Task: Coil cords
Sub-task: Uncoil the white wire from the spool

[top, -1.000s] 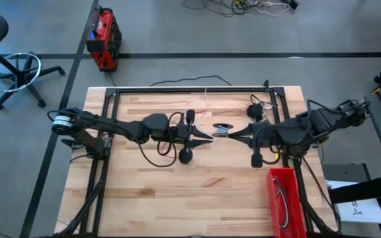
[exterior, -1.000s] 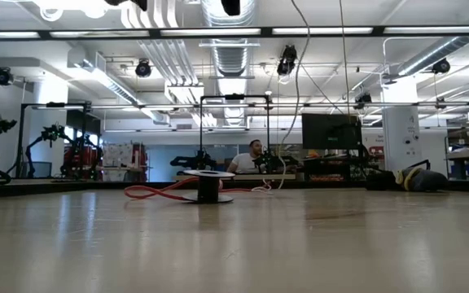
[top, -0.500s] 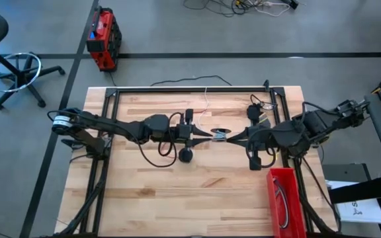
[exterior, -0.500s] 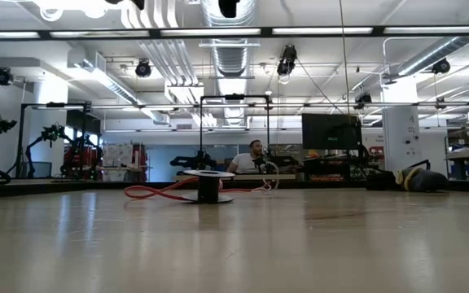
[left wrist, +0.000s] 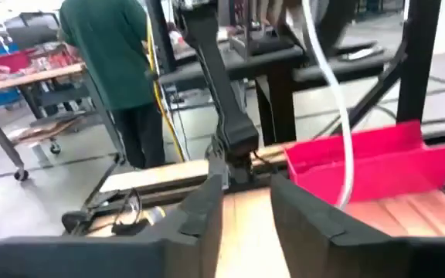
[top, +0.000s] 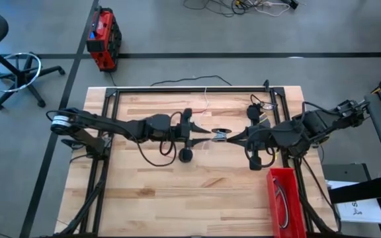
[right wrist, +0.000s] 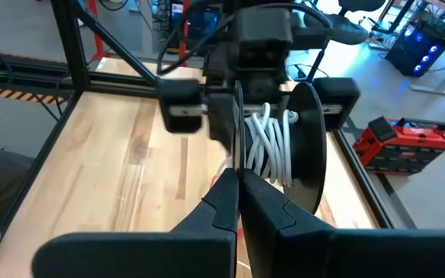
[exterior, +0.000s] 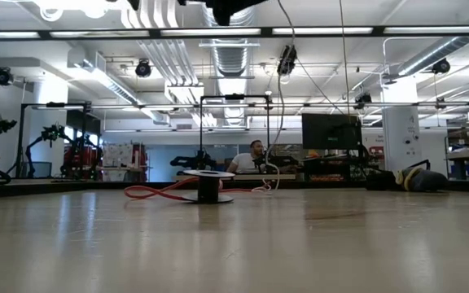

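Note:
A black spool [right wrist: 309,147] with white cord [right wrist: 273,150] wound on it hangs over the table's middle [top: 221,134]. My right gripper [right wrist: 238,179] is shut on it, coming from the right [top: 233,137]. From the spool the white cord drops slack toward the table [exterior: 277,98]. My left gripper [top: 207,135] points at the spool from the left. Its fingers stand open [left wrist: 247,205] with nothing between them, and the white cord [left wrist: 334,100] passes beside one finger. A red cord [exterior: 157,193] lies on the table by a second black spool [exterior: 208,185]. My right gripper pinches the spool's thin near flange [right wrist: 239,131] at its rim, between its two fingers. The fingers come level from the table's right. The spool is lifted clear of the table, its axle level. My left gripper: I cannot tell whether its finger touches the cord.
A red bin [top: 284,198] with a cord in it sits at the near right corner. A black frame [top: 190,89] rims the far and side edges. Dark clutter [top: 260,109] lies at the back right. A person [left wrist: 107,46] stands beyond the table.
My right gripper has carried the spool a little toward the table's left, closer to my left gripper. The hanging part of the white cord has swung sideways below the spool.

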